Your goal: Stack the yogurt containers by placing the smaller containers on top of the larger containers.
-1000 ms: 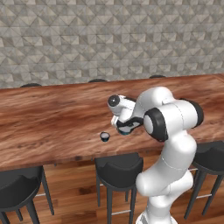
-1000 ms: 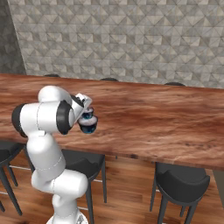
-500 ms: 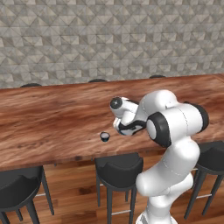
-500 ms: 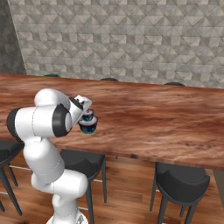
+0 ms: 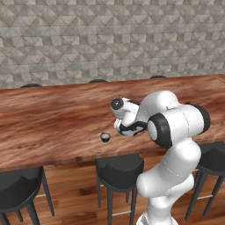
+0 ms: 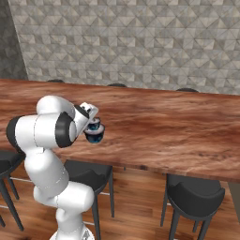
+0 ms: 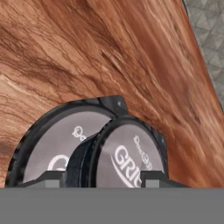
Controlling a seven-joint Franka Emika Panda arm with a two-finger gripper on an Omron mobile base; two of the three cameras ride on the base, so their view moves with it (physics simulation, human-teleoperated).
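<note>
In the hand view the medium yogurt container (image 7: 131, 153), dark blue with a pale lid, sits between my fingertips (image 7: 50, 178). My gripper (image 7: 103, 179) is shut on it. It rests on or just above the wide pale lid of the large container (image 7: 46, 142). The right base view shows the same stack: the medium cup (image 6: 95, 125) over the large cup (image 6: 94, 136), with the gripper (image 6: 93, 121) on it near the counter's front edge. The tiny container (image 5: 105, 137) stands alone on the counter, left of the hand (image 5: 123, 118).
The long wooden counter (image 5: 48, 118) runs across both base views in front of a grey tiled wall. Black stools (image 5: 119, 166) stand under its front edge, others (image 6: 195, 190) behind its far edge. Bare counter stretches to the left and right of the cups.
The hand has stayed over the large cup with the medium cup in it. The arm's elbow has swung slightly and the fingers have drawn in a little.
</note>
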